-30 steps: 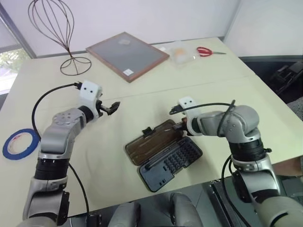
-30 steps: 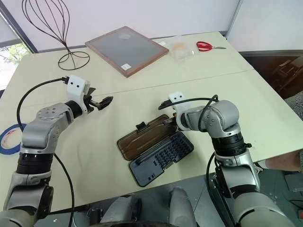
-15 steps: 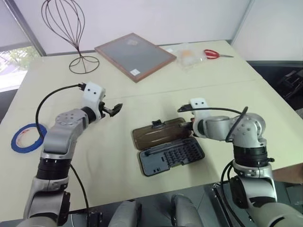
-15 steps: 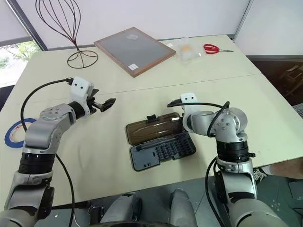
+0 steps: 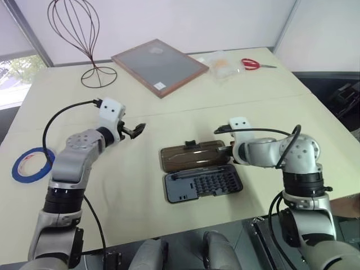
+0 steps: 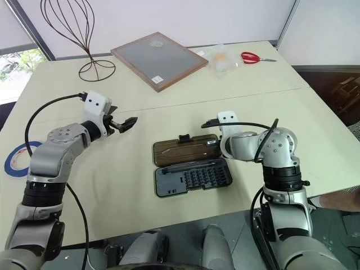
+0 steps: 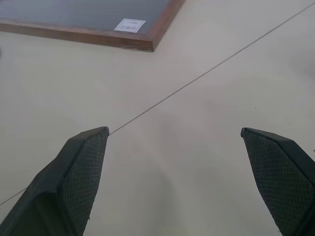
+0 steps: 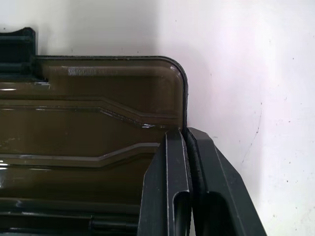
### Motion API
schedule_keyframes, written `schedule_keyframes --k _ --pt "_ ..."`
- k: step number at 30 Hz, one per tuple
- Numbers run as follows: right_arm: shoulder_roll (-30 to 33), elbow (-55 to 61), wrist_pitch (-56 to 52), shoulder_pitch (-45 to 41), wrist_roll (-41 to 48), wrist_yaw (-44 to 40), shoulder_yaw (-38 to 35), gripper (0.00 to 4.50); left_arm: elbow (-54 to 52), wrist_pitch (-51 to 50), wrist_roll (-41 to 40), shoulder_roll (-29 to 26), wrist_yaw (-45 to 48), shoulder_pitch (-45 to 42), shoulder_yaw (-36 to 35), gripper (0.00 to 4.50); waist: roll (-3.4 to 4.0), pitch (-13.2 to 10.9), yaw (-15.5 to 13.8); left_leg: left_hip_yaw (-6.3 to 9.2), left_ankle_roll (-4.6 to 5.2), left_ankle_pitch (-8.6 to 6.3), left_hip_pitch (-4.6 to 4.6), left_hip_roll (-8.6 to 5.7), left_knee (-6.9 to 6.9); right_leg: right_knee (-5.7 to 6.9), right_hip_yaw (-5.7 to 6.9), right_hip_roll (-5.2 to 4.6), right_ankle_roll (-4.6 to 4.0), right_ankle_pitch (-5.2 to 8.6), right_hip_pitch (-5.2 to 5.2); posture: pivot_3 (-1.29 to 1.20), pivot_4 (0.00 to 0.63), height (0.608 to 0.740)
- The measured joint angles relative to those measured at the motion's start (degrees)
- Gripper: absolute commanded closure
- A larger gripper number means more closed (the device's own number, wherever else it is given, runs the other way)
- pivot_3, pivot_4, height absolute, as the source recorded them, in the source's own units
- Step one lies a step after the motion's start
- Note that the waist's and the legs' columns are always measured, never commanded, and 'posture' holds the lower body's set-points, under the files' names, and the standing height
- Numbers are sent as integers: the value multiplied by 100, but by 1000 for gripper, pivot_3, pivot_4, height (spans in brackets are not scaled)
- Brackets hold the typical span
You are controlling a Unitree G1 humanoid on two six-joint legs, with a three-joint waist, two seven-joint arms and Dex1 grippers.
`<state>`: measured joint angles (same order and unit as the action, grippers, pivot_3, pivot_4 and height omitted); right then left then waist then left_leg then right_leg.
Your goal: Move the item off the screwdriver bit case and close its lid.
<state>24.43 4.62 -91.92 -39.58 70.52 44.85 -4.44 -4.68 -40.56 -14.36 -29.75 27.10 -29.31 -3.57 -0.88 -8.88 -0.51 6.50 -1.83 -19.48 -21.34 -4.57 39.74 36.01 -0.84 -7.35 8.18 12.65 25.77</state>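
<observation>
- The tape [image 5: 31, 164] lies flat near the table's [image 5: 169, 118] left edge, well apart from the case [image 5: 198, 170], so the first half of the task looks done.
- The step in hand is the lid [image 5: 193, 156]: the case sits open and flat in front of the robot, with the lid on the far side, the bit tray [image 5: 202, 184] on the near side, and the latch [image 5: 190, 145] on the lid's far edge.
- The right gripper [image 8: 186, 142] is closed, its two fingers pinched on the lid's rim. Its tips sit at the lid's right edge near the far corner.
- The next move, as I judge it, calls for keeping those tips on the lid's edge and swinging it up and over toward the tray. The lid lies flush on the table.
- The right forearm reaches in from the right and angles down at the case.
- The left gripper [image 5: 136, 129] hangs above bare table to the left of the case, fingers spread wide and holding nothing, pointing roughly level toward the middle.
</observation>
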Motion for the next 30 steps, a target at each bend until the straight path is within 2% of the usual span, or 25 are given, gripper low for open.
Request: schedule_keyframes --k 2,5,7,8,9,14,20,26,29,30 --pt "41 -3 -3 -12 8 36 37 3578 0 0 0 2 0 0 0 0 0 0 2 0 0 0 0 0 0 0 0 0 0 0 0 0 150 740" --pt "79 -26 -12 -23 -2 60 68 2181 0 0 1 7 -1 0 0 0 0 0 23 -1 0 0 0 3 -1 -1 0 2 0 0 0 0 150 740" --pt "129 -27 -12 -36 -36 58 78 1085 -1 0 1 32 0 1 1 0 0 0 49 -2 0 0 0 6 -5 -3 0 4 0 0 1 0 150 740" --pt "144 -27 -11 -41 -51 53 81 733 -1 0 0 41 0 1 2 0 0 0 63 -1 0 0 0 7 -6 -3 1 4 0 0 1 0 150 740" --pt "152 -27 -12 -53 -70 19 90 154 -1 0 0 48 0 4 3 0 0 0 91 0 0 0 0 8 -8 -3 2 5 0 0 2 0 150 740" --pt "254 205 -11 -114 -389 -619 224 64 -107 132 -134 109 220 145 0 0 6 -4 155 -10 0 0 -2 14 -29 -5 0 6 0 0 21 0 150 740" --pt "541 936 247 -294 -1067 -1857 381 64 -765 274 -691 -44 1104 539 2 0 6 -5 159 -22 -1 0 -9 19 -45 -6 -1 6 0 0 46 0 150 740" --pt "586 1143 490 -295 -1717 -2728 610 64 -1080 266 -1145 -275 1779 761 28 0 7 -5 158 -27 0 0 -8 19 -46 -10 -3 6 0 0 46 0 150 740" --pt "584 1133 613 -347 -2100 -3038 675 0 -1081 266 -1279 -282 1966 780 41 829 7 -6 144 -29 0 0 -8 18 -46 -12 -4 6 0 0 45 0 150 740" --pt "602 1132 717 -387 -2255 -3152 734 0 -1090 264 -1342 -292 2059 783 59 1348 7 -6 148 -29 -1 0 -8 17 -46 -12 -4 6 0 0 45 0 150 740"
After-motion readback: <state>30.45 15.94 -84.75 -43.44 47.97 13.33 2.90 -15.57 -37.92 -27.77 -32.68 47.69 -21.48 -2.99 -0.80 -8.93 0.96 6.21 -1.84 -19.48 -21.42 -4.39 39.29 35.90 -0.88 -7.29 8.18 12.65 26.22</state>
